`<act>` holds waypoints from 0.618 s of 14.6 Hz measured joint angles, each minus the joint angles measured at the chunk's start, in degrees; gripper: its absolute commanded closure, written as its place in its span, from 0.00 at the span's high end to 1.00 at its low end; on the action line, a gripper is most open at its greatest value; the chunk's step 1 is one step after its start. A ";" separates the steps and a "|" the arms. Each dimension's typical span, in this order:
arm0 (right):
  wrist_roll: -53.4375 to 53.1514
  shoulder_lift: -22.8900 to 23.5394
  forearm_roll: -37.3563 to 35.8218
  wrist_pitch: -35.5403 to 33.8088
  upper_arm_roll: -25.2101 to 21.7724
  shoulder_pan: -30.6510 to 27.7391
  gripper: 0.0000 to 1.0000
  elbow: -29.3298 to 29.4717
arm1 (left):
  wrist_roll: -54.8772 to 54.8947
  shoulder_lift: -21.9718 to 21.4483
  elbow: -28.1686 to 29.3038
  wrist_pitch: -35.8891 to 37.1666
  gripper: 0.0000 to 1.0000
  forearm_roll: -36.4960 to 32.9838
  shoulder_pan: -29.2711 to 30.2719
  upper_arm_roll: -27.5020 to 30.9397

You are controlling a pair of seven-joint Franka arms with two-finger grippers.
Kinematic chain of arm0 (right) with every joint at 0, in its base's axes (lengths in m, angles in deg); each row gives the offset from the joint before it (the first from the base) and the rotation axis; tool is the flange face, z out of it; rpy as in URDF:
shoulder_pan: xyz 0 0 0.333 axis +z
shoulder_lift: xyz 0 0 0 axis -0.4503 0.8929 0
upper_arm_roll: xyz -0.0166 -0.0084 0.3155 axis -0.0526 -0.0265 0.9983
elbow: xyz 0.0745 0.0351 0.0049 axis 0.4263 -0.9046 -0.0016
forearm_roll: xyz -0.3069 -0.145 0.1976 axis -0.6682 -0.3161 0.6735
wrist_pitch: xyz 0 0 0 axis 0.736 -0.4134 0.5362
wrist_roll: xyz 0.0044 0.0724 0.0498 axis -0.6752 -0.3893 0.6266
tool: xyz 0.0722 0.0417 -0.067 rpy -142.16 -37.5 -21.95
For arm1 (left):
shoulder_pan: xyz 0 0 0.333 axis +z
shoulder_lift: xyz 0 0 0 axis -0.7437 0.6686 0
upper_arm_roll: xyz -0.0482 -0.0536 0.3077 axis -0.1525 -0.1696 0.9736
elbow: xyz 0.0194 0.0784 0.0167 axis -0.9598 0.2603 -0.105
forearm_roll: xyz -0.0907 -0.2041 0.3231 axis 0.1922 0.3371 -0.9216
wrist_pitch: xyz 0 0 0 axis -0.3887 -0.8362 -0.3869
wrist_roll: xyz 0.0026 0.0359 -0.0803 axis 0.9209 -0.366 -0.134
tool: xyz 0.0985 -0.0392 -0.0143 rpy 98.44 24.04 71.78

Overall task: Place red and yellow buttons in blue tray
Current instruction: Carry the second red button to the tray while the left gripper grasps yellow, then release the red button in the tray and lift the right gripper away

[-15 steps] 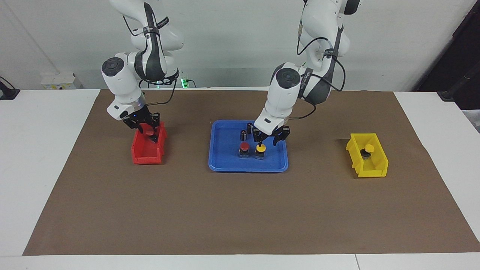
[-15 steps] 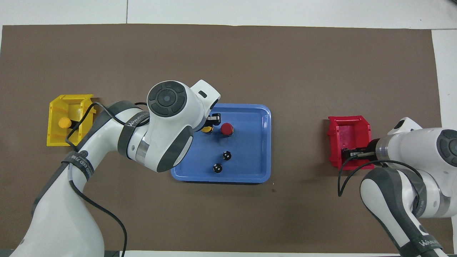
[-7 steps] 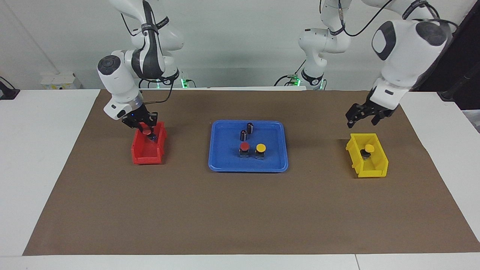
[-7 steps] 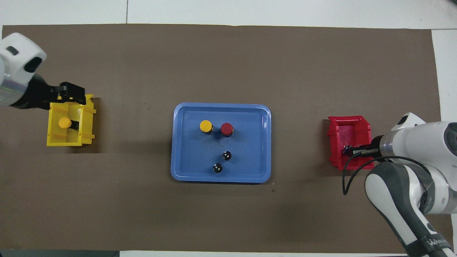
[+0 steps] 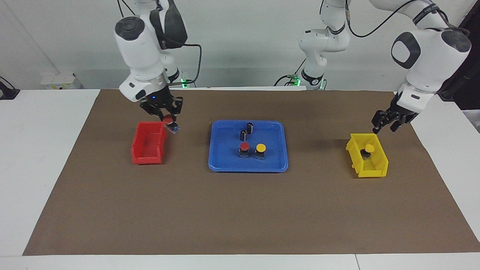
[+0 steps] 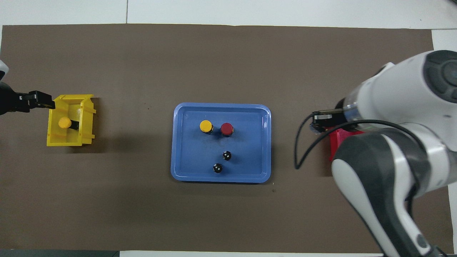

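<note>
The blue tray (image 5: 225,165) lies mid-mat, also in the overhead view (image 6: 178,142). In it stand one red button (image 5: 244,146) (image 6: 226,128) and one yellow button (image 5: 260,147) (image 6: 206,126). My right gripper (image 5: 168,117) (image 6: 317,121) is shut on a second red button (image 5: 169,121), held in the air over the mat between the red bin (image 5: 148,152) and the tray. A second yellow button (image 5: 369,148) (image 6: 64,122) lies in the yellow bin (image 5: 375,170). My left gripper (image 5: 386,125) (image 6: 44,103) is open and empty over that bin's edge.
Two dark cylinders (image 5: 249,127) (image 5: 243,135) stand in the tray, nearer to the robots than the buttons. The red bin (image 6: 337,137) is toward the right arm's end and the yellow bin (image 6: 69,142) toward the left arm's end. A brown mat covers the table.
My right gripper lifted the red button out of the red bin and moved toward the tray. My left gripper left the yellow button in the tray and swung over to the yellow bin.
</note>
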 measured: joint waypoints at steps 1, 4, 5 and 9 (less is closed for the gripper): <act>-4.43 2.52 0.00 3.55 0.14 3.20 0.25 0.53 | 0.14 0.91 1.34 -2.42 0.73 0.00 0.18 0.00; -11.64 9.38 -0.05 13.78 0.19 9.28 0.26 -0.51 | 1.57 3.56 4.09 -8.49 0.73 -0.01 1.53 -0.05; -12.15 10.66 -0.05 16.58 0.17 9.66 0.26 -1.82 | 2.40 4.15 5.34 -10.38 0.73 -0.01 2.22 -0.04; -12.16 13.13 -0.93 21.22 0.03 10.21 0.27 -5.85 | 3.99 4.74 9.97 -15.79 0.73 -0.01 3.34 -0.07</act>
